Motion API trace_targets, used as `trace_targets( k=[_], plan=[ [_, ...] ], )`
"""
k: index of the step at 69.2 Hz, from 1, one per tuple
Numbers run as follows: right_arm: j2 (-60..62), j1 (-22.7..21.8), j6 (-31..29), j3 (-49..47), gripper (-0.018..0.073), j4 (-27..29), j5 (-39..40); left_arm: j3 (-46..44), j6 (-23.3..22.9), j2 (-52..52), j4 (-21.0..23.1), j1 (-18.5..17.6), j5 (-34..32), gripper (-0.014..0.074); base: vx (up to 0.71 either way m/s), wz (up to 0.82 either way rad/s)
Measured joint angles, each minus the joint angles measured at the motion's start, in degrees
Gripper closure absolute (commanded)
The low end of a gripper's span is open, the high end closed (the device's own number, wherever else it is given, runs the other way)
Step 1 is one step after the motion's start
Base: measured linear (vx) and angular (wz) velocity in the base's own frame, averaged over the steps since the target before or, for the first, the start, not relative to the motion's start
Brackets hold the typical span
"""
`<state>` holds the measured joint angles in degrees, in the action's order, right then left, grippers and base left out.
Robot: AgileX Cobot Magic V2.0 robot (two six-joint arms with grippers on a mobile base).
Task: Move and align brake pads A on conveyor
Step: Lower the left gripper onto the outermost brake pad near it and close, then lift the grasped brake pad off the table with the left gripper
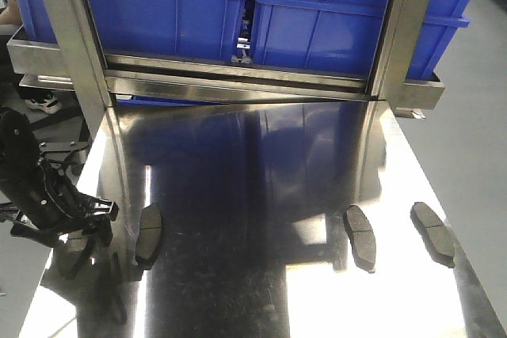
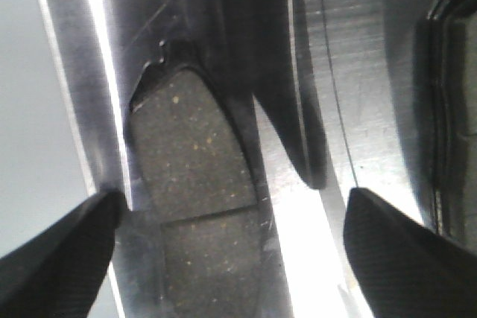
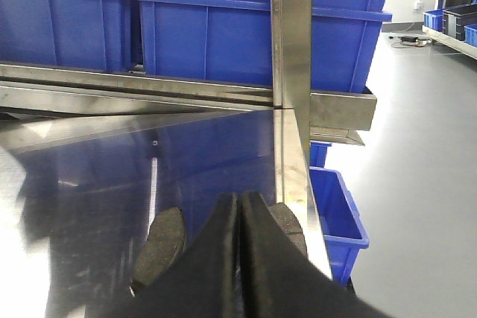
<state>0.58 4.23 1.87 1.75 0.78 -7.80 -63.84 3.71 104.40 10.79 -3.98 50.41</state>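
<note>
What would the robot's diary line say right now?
left gripper: open over a brake pad | right gripper: shut, empty | surface: steel conveyor

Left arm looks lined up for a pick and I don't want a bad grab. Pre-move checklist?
1. Left gripper open: ok, jaws stand wide.
2. Target pad between the fingers: ok, roughly centred, flat on the steel conveyor.
3. Neighbouring pad clear of the closing path: ok, it lies outside the fingers.
4. Fingers low enough to grip: cannot tell.
5. Right gripper out of the way: ok, shut, nothing held.
6. Conveyor in view for placement: ok, the pads lie on it.
</note>
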Motion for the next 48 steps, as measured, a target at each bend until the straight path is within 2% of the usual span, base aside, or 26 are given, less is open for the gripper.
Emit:
trace_targets(
  k=[33, 48],
  plan=[
    [0.0, 0.0, 0.0, 0.0, 0.0569, 0.0, 0.0, 0.0, 0.0, 0.0, -1.05, 0.0, 0.64, 0.0405, 0.0, 0.0],
    [0.0, 0.0, 0.0, 0.0, 0.0569, 0.0, 0.0, -0.06, 0.05, 0.0, -1.16, 0.0, 1.05, 0.0437, 0.0, 0.0]
  ],
)
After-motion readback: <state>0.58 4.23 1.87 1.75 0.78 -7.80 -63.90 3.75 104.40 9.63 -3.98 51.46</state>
